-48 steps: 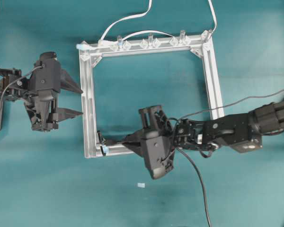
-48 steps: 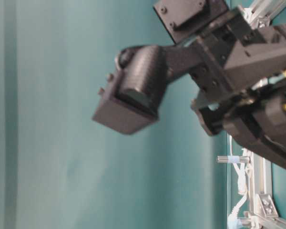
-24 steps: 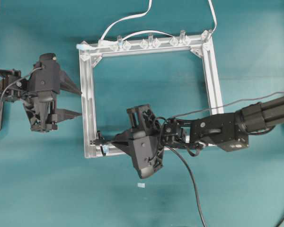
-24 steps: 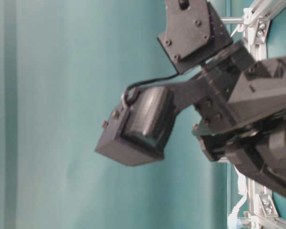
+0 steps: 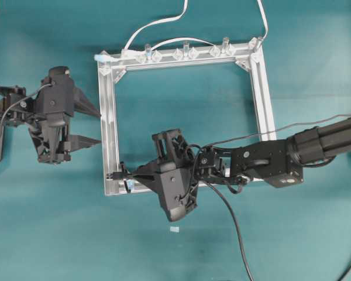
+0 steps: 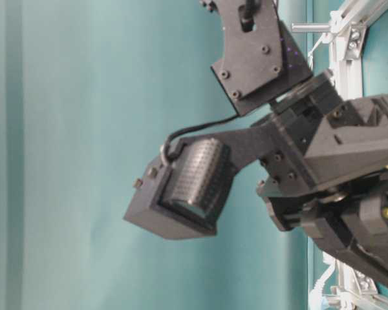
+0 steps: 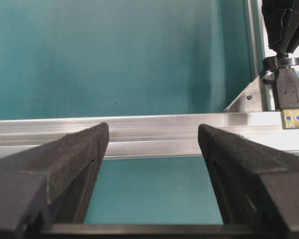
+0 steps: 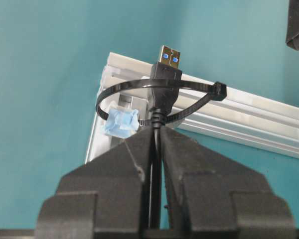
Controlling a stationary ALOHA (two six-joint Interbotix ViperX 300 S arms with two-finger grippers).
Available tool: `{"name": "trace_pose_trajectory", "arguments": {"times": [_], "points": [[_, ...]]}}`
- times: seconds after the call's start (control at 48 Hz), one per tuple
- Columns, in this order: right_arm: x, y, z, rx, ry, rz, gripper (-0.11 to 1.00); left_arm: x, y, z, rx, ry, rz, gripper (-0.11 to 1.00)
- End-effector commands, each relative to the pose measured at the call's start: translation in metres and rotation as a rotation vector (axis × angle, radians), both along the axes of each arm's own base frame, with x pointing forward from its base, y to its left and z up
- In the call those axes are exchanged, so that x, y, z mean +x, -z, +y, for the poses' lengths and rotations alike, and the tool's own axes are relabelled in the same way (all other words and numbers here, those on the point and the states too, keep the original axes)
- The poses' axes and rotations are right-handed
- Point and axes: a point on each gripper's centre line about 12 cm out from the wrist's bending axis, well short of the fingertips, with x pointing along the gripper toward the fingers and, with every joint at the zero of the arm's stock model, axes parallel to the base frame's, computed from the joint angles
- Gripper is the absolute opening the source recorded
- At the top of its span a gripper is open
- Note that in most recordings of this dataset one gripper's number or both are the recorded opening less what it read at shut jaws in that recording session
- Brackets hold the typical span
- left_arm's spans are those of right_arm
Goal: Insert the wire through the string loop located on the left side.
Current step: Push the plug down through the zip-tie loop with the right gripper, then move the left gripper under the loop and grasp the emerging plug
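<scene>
A silver square frame [image 5: 108, 117] lies on the teal table. At its near left corner the string loop [image 8: 127, 84] stands upright, with a pale blue tag [image 8: 119, 122] at its base. My right gripper [image 8: 157, 130] is shut on the wire just behind its black plug [image 8: 165, 74]. The plug pokes through the loop, its metal tip beyond the band. Overhead, the right gripper [image 5: 136, 175] sits over the frame's near bar and the plug [image 5: 114, 174] reaches the corner. My left gripper [image 5: 99, 127] is open, just left of the frame's left bar [image 7: 139, 124], with nothing between its fingers. The plug [image 7: 290, 97] lies to its right.
White cables [image 5: 158, 23] run to clear clips [image 5: 185, 51] on the frame's far bar. The wire [image 5: 240, 234] trails from my right gripper toward the table's near edge. A small pale scrap [image 5: 174, 229] lies near the right arm [image 5: 269, 164].
My right gripper has moved left along the frame's near bar, carrying the plug further through the loop. The left gripper has hardly moved.
</scene>
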Motion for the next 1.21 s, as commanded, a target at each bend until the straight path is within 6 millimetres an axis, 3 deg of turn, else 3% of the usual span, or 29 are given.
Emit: {"name": "trace_pose_trajectory", "arguments": {"times": [0.0,0.897,1.188], "points": [[0.007,-0.019,0.001,0.006,-0.001,-0.05,0.07,0.003,-0.006,-0.001,0.006,0.008,-0.021,0.77],[0.008,-0.019,0.001,0.009,0.002,-0.053,0.07,0.003,-0.006,-0.005,0.004,0.023,-0.021,0.77],[0.008,-0.019,0.001,0.009,0.0,-0.053,0.07,0.003,-0.007,-0.03,-0.006,0.11,-0.023,0.77]]}}
